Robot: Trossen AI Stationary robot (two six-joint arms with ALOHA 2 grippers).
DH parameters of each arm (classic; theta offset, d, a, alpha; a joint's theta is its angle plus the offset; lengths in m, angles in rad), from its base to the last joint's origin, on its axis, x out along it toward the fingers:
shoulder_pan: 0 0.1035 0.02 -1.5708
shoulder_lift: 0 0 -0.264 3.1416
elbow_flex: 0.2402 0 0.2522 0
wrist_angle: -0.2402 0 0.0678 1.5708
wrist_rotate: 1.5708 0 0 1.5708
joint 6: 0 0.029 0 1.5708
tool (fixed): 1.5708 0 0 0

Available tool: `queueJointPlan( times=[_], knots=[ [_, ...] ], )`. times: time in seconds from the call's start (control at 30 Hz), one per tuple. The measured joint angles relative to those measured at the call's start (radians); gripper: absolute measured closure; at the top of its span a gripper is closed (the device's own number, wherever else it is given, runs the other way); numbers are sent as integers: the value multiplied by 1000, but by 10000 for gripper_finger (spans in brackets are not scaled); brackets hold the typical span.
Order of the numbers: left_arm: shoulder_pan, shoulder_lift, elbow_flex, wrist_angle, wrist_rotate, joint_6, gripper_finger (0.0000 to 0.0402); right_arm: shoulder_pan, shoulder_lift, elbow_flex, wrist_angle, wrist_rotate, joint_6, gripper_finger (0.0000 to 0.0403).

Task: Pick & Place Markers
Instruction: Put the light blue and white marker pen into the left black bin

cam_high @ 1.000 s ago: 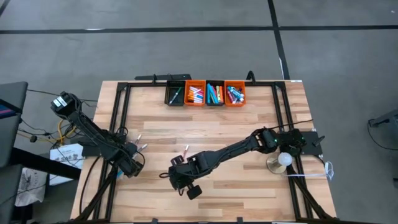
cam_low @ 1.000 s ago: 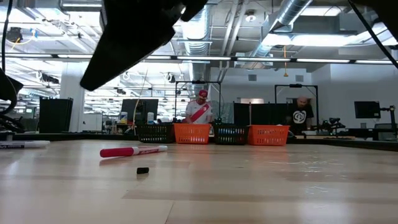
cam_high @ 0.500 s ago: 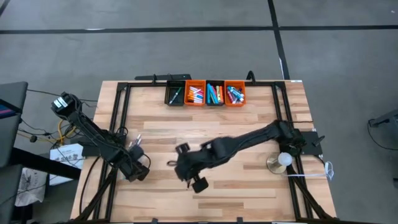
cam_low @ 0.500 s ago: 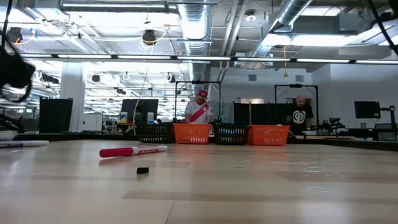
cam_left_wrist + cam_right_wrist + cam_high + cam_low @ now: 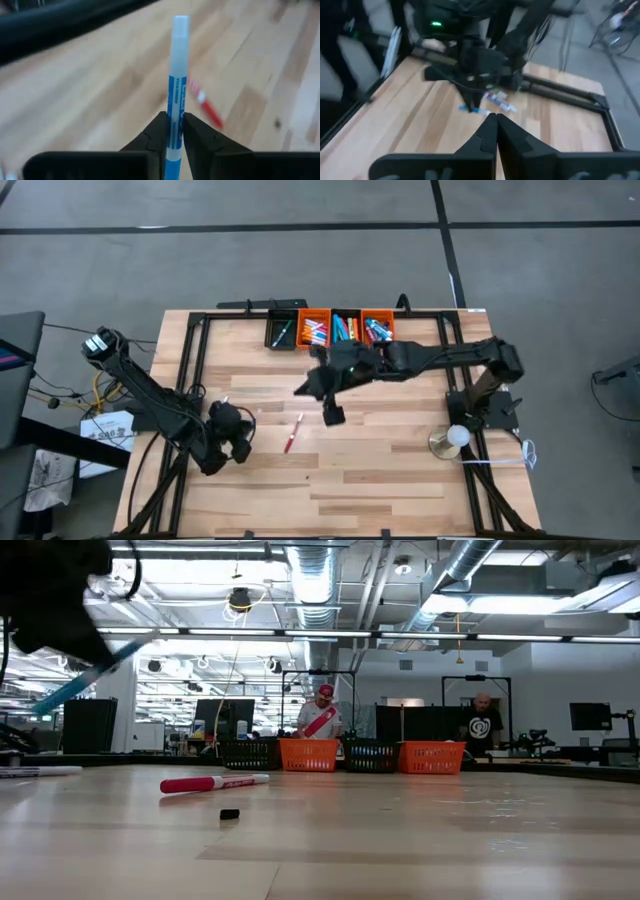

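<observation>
Nearest, the left gripper [image 5: 175, 132] pinches a blue marker [image 5: 176, 80] between its fingers above the table's left part, so one more pen is picked but not yet binned. A red marker [image 5: 292, 433] lies loose on the wooden table [image 5: 400, 470], with a small black bit [image 5: 230, 813] near it, and a few more pens lie by the left arm — work remains. The right gripper [image 5: 492, 122], fingers closed on nothing, hangs near the bins [image 5: 330, 331], which already hold many markers. Beyond stretches a workshop with two people [image 5: 321, 718] standing.
</observation>
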Motion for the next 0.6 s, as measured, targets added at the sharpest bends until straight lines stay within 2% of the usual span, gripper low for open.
queueJointPlan(
  times=[0.17, 0.27, 0.33, 0.47, 0.6],
  knots=[
    [36, -64, 3, 71, -153, 195, 367, -125, -146, -464, 538, -130, 44, 403],
    [108, -109, 3, 153, -176, 368, 368, -177, -172, -661, 832, -204, 86, 403],
    [172, -140, 3, 240, -171, 503, 362, -199, -164, -745, 985, -233, 127, 403],
    [318, -173, 2, 463, -33, 811, 359, -224, -143, -814, 1102, -236, 156, 403],
    [466, -174, -3, 644, 185, 1025, 365, -222, -115, -824, 1106, -234, 157, 403]
  ],
)
